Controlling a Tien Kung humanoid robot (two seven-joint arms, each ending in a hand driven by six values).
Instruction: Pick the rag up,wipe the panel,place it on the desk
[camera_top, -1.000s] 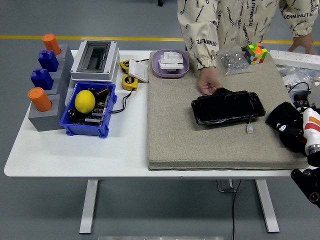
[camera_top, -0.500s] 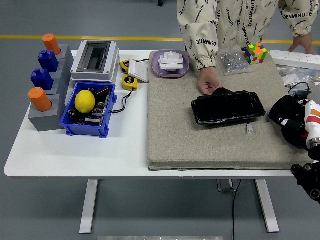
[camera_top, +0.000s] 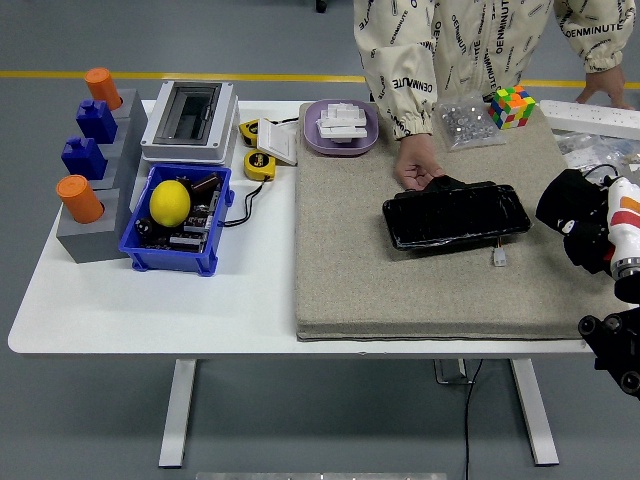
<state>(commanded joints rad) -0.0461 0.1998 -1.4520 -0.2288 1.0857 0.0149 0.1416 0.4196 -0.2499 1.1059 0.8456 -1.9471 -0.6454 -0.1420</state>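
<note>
A glossy black panel (camera_top: 456, 215) lies flat on the grey felt mat (camera_top: 360, 270), with a small white connector (camera_top: 498, 258) on a wire at its near edge. A person's hand (camera_top: 418, 170) rests on the panel's far left corner. My right hand (camera_top: 578, 222) comes in from the right edge, just right of the panel and a little above the mat. It is closed around a crumpled black rag (camera_top: 566, 208) that hides most of its fingers. The rag hangs very close to the panel's right end. No left arm shows.
A purple bowl (camera_top: 341, 128) of white parts, a bag of small pieces (camera_top: 462, 122) and a colour cube (camera_top: 511, 105) stand along the mat's far edge. To the left are a blue bin (camera_top: 178, 218) with a lemon, a grey box (camera_top: 190, 118) and a peg block (camera_top: 95, 170).
My right hand with the rag has risen and shifted slightly away from the table's near edge, staying right of the panel. The person's hand and the panel have not moved.
</note>
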